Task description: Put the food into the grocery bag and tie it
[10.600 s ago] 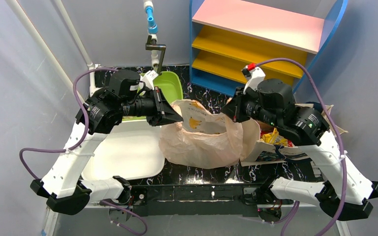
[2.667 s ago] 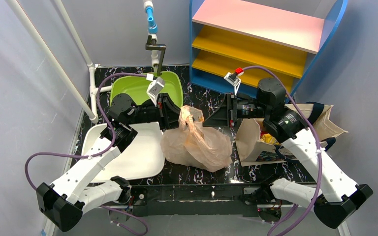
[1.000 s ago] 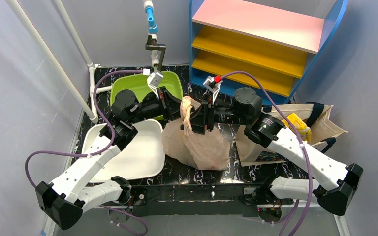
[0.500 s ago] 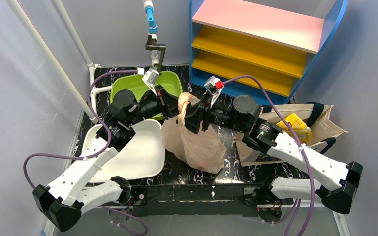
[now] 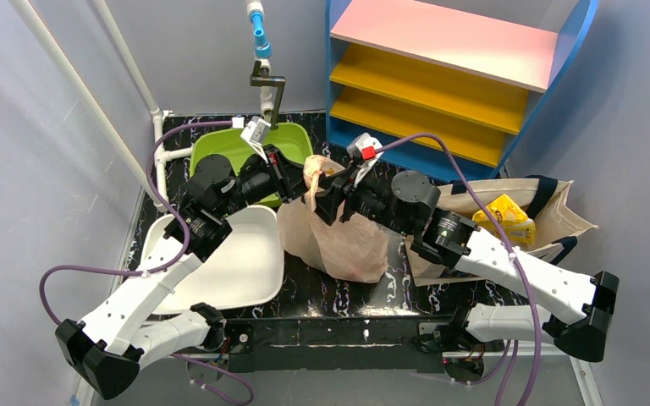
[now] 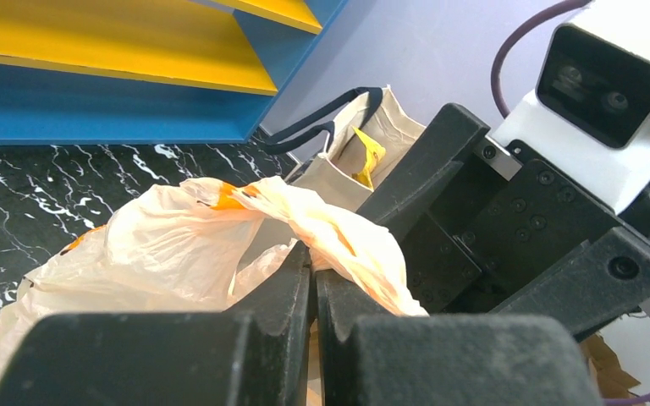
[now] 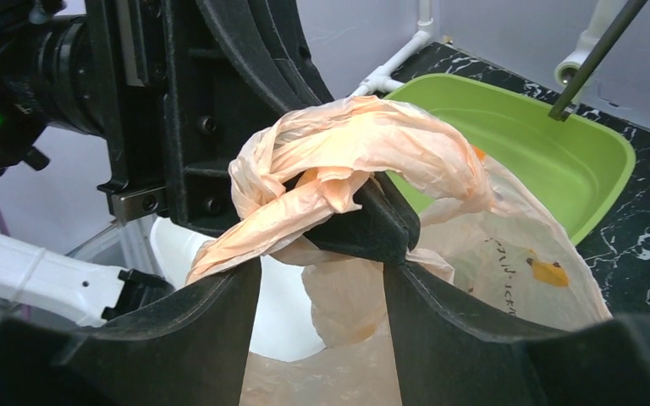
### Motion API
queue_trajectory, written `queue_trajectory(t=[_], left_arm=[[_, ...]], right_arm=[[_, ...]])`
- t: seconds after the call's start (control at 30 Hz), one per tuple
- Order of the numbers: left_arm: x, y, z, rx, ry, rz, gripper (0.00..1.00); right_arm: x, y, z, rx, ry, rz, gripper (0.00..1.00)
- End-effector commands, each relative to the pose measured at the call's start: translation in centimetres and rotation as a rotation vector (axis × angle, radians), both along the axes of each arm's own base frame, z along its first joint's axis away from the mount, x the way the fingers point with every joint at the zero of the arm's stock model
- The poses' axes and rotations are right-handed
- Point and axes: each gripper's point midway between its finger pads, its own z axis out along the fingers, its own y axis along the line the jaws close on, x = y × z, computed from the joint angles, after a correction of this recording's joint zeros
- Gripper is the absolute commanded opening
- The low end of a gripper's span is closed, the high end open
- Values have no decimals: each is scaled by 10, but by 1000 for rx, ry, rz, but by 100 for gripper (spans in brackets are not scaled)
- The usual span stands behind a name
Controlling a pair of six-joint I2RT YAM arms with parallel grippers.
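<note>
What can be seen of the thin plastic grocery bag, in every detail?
The grocery bag is thin, crinkly, translucent beige plastic with yellow marks and small dark lettering. It hangs bulging above the black marbled table, its handles raised and twisted together. The left tool is shut on the handles; a loop of them lies over its fingers, by the open right tool.

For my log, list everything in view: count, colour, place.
bag: one, beige, above table centre
basin: one, green, back left
tray: one, white, left of bag
tote: one, cream, right of bag
packet: one, yellow, in tote
shelf: one, blue, back right
tap: one, dark metal, above basin
table: one, black marbled, under all
left arm: one, white-black, jaws shut on bag
right arm: one, white-black, jaws open around bag's handle
</note>
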Motion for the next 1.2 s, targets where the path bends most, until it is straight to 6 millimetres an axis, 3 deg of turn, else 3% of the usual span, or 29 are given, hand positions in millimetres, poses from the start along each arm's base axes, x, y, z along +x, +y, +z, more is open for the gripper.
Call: queue_trajectory(t=[0.0,0.13,0.27,0.47,0.6,0.87,1.17], left_arm=[[-9,3,25,-33,-54,-11,0],[-9,3,25,-30,-46,-10,0],[-10,4,24,-29,-42,-5,0],[-10,8,19,-12,-40,15,0],[-6,12,13,18,-34,40,0],[2,14,-10,122,-5,67,0],[1,15,-19,145,4,62,0]], right_arm=[[24,-1,41,69,-120,-120,63],[36,-3,49,81,-148,-187,61],[46,-3,55,93,-165,-237,53],[43,3,56,89,-165,-210,21],[34,-6,54,93,-138,-198,2],[16,-32,43,96,-37,-195,1],[17,-50,33,113,15,-256,1]])
